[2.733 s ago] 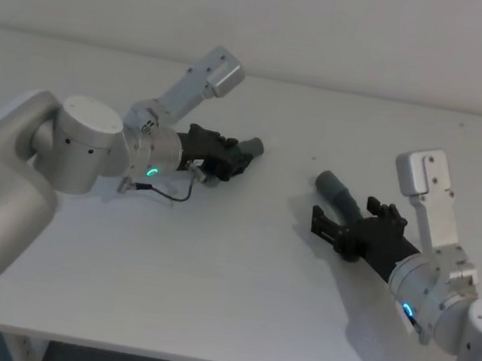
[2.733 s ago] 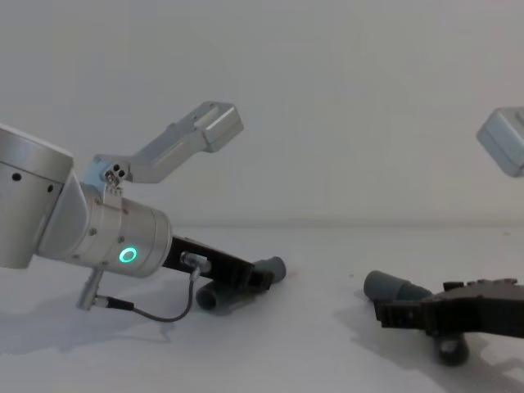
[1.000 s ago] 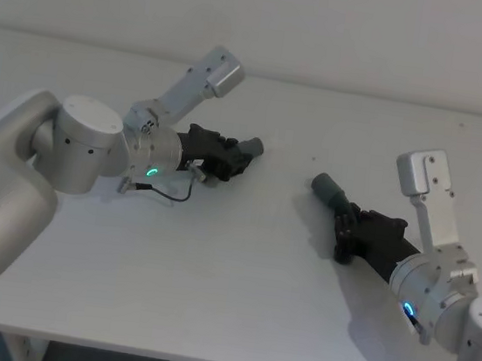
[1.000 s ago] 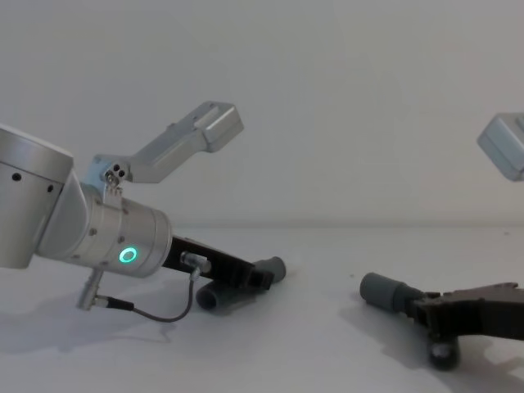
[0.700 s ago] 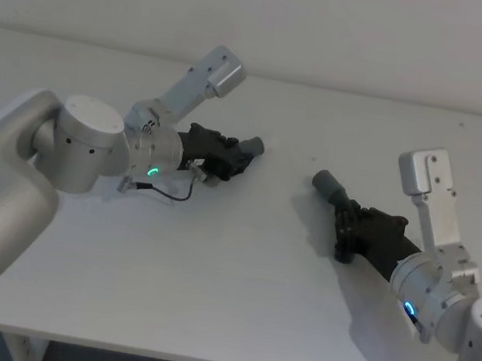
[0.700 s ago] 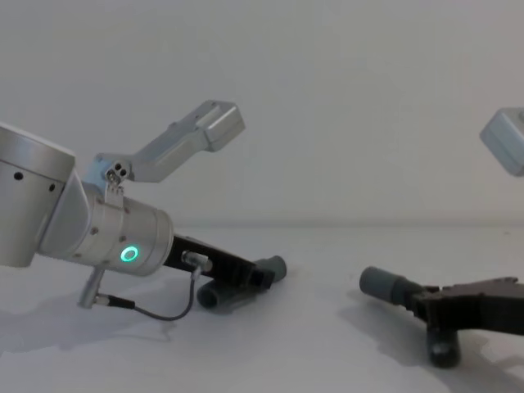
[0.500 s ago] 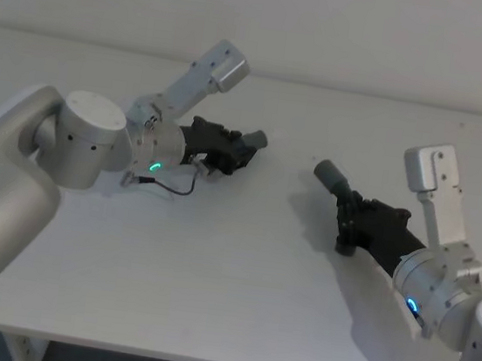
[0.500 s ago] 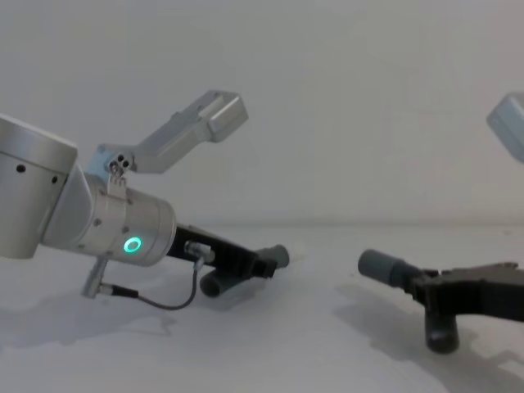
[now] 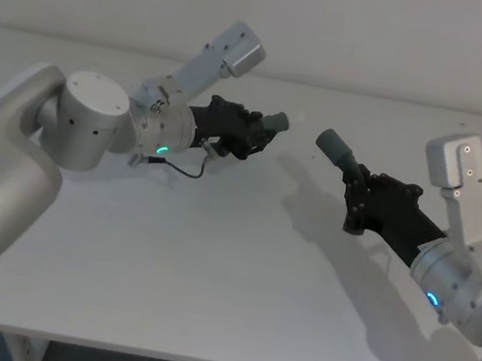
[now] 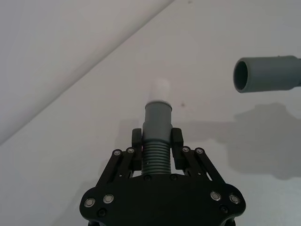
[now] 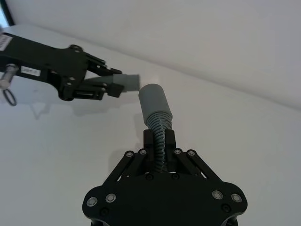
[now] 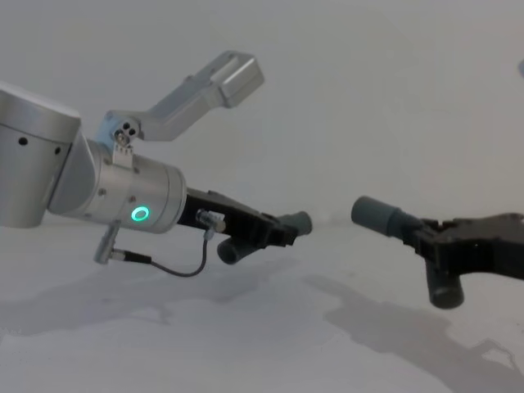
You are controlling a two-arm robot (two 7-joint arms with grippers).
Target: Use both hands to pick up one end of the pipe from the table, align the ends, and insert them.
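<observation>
Holds the spigot piece by its ribbed neck in the closed left gripper, above the white table; grips the socket piece in the right gripper at its 3 o'clock, ends apart (left gripper's label unreadable).

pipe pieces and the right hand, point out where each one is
left pipe piece [image 10: 158, 120]: left wrist view, on its smooth grey collar.
right pipe piece [image 9: 335, 147]: head view, on its wide end.
right hand [image 11: 160, 139]: right wrist view, midway between the fingertips, shut on the ribbed neck.
</observation>
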